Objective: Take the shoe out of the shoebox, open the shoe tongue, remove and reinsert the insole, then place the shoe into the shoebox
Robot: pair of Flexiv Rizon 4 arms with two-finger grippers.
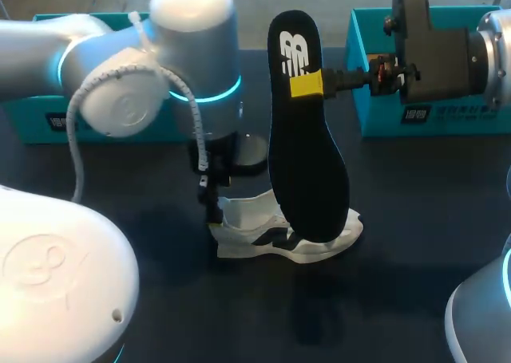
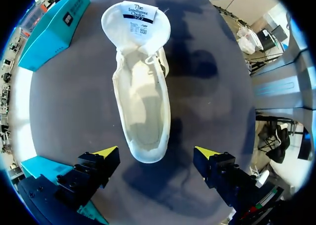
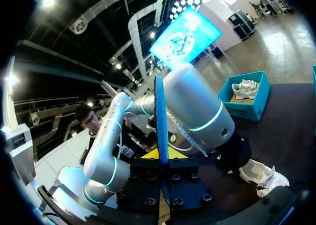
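Fingers [image 1: 306,84] of the right gripper [image 3: 161,157] pinch the black insole [image 1: 307,147] from both sides, holding it upright above the dark table [image 1: 415,219]. The left gripper [image 2: 157,153] hangs spread wide over the white shoe [image 2: 143,111], touching nothing. The shoe sits on the table, tongue [image 2: 137,22] pulled open.

Print is showing on four surfaces, and the type on the shoe tongue is reading clearly.
A white logo [image 1: 294,56] is sitting at the 12 o'clock end of the black insole [image 1: 307,147]. A white label [image 2: 140,11] with dark lines of type is lying on the shoe tongue [image 2: 136,32]. Small white marks are showing on the teal box at 10 o'clock [image 1: 32,117] and the teal box at 2 o'clock [image 1: 455,122], too small to make out.
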